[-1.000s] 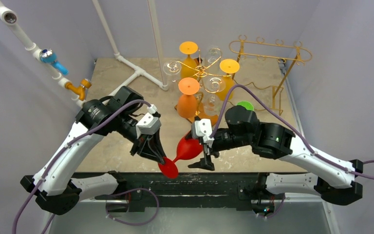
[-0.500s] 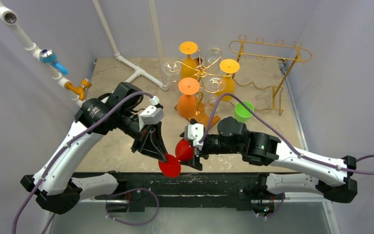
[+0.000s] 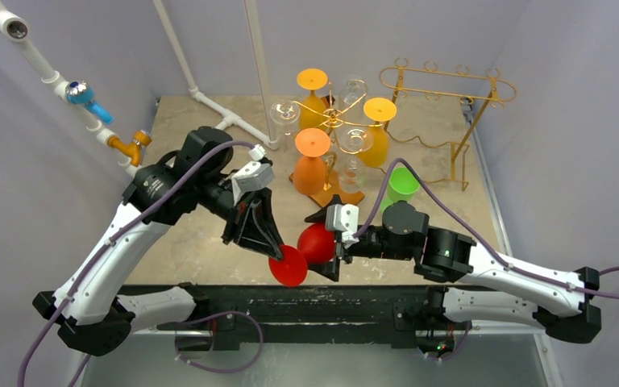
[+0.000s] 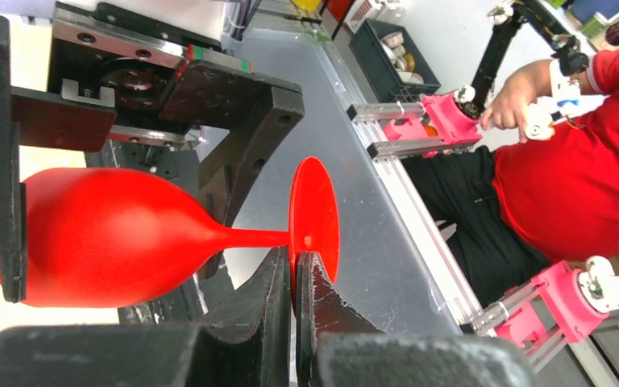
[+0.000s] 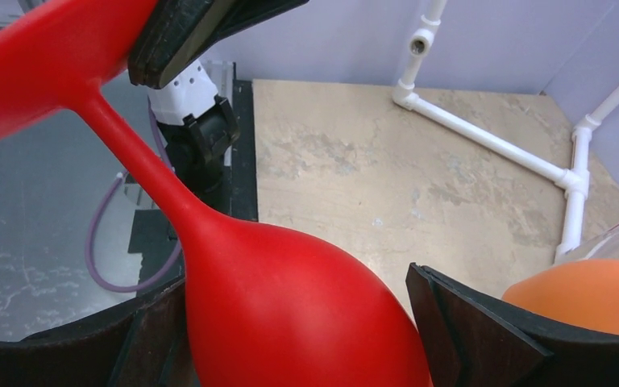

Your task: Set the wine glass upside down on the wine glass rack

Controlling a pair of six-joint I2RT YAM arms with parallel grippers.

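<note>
Top external: mid-air handover stage, nothing racked yet.
The red wine glass [image 3: 315,240] lies roughly horizontal above the near table edge, well short of the wine glass rack [image 3: 334,113] at far centre, which already carries orange glasses [image 3: 312,161] and clear ones. The left gripper [image 3: 277,253] is clamped on the rim of the glass's foot. The right gripper [image 3: 326,243] has its jaws spread wide either side of the bowl, with no grip. Judged left to do: right closes, left lets go, then invert, carry far and hang. Left wrist view shows the foot pinched edge-on between the fingers [image 4: 270,314], which the overhead hides. Right wrist view shows a clear gap on one side of the bowl [image 5: 290,314]; contact on the other side I can't tell.
</note>
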